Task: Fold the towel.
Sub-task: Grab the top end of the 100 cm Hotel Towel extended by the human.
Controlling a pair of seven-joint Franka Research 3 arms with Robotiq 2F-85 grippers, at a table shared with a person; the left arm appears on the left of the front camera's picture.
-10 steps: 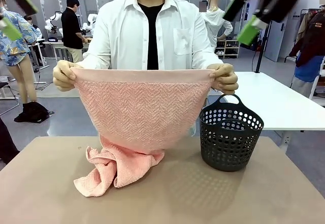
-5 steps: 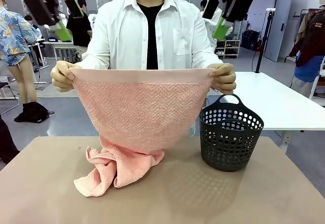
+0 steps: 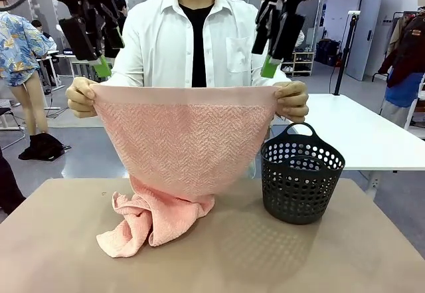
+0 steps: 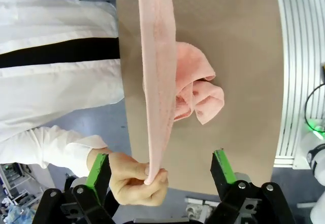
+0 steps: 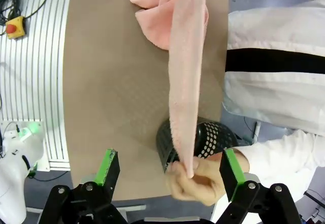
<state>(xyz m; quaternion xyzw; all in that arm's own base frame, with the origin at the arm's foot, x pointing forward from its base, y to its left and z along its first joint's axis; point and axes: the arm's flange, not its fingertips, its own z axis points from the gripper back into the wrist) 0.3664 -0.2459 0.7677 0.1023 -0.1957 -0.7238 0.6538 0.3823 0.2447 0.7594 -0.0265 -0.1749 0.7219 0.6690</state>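
Above the surface (image 3: 279,260), a person holds the towel (image 3: 186,140) stretched by its top corners, lower end bunched beside the basket (image 3: 302,177). Left pincer (image 4: 160,155) and right pincer (image 5: 169,153) both released, one over each corner.

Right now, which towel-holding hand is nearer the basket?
The hand on the robot's right, just above the basket; the other hand grips the towel's opposite corner.

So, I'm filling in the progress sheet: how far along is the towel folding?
Barely begun. Done: the person holds the towel up, spread by its top corners. In hand: the left gripper and right gripper hang open, one above each held corner, apparently touching nothing. Left: taking the corners and every fold; the towel's lower end lies bunched on the table.
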